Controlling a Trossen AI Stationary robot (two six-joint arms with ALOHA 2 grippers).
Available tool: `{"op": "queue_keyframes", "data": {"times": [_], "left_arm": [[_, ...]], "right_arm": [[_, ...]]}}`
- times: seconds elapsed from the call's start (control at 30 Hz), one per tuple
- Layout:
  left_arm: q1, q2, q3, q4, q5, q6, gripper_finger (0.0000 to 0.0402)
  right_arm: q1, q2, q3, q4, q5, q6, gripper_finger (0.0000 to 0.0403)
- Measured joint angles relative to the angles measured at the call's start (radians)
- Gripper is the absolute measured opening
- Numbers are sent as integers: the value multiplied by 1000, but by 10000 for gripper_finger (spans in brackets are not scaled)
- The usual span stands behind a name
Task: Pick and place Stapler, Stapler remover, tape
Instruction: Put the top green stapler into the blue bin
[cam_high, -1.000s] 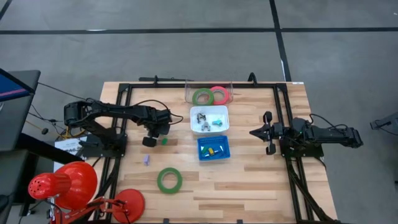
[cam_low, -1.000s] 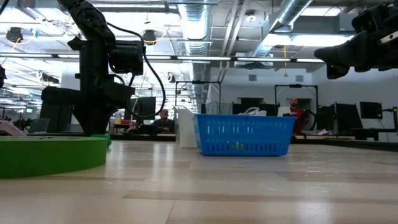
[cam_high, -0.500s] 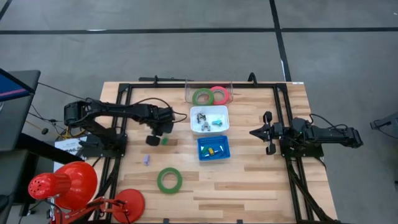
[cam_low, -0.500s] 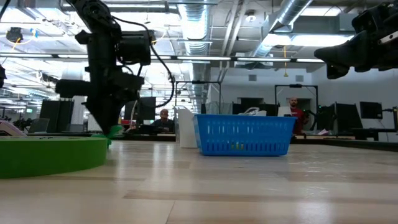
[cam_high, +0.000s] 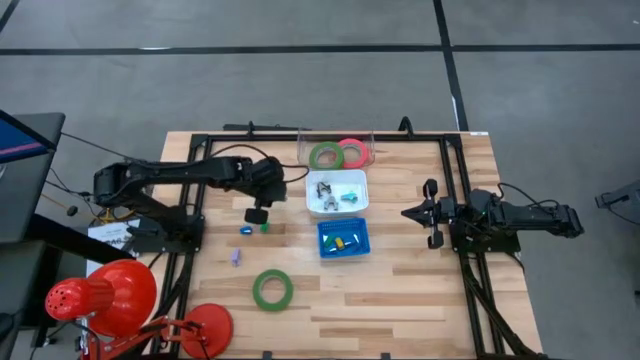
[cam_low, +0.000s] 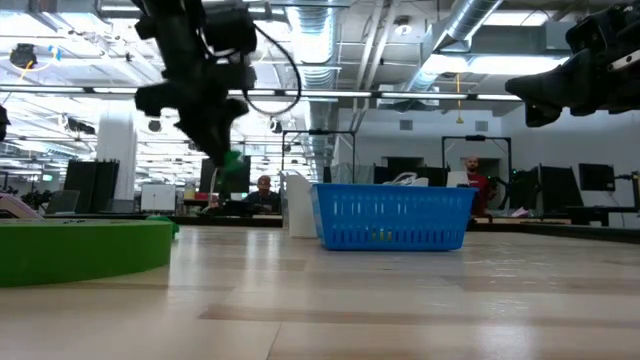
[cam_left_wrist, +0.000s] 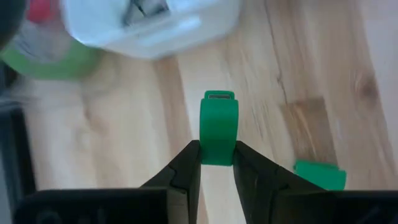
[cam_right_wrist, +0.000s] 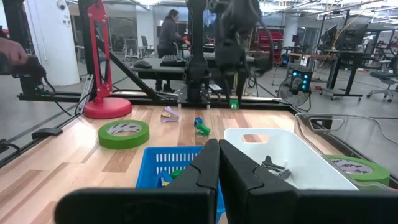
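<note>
Over on the left, the left gripper (cam_high: 257, 212) hangs above the table beside the white bin (cam_high: 337, 190), its fingers (cam_left_wrist: 186, 163) clamped on a small green piece (cam_left_wrist: 218, 127), lifted clear of the wood. Below it on the boards lie another green piece (cam_high: 265, 227) and a blue one (cam_high: 245, 229) just beside each other, with a small purple piece (cam_high: 234, 257) nearer the front edge. A green tape ring (cam_high: 272, 288) lies flat toward the front of the table, well apart from the bins. In the middle, the white bin holds grey metal items, and the blue basket (cam_high: 343, 240) sits just in front of it. Behind them, a clear tray (cam_high: 336, 152) holds a green ring (cam_high: 325, 155) and a pink-red ring (cam_high: 352, 152) side by side. To the right, the right gripper (cam_high: 407, 213) waits above the table, its fingers pressed together, holding nothing.
</note>
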Motion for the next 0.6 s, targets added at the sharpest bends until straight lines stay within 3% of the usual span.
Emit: {"op": "queue_keyframes", "data": {"times": [0.4, 0.6], "left_arm": [[-77, -95, 24, 209, 217, -185, 74], [-123, -74, 24, 359, 244, -274, 74]], "right_arm": [[0, 0, 0, 0, 0, 0, 1], [0, 0, 0, 0, 0, 0, 1]]}}
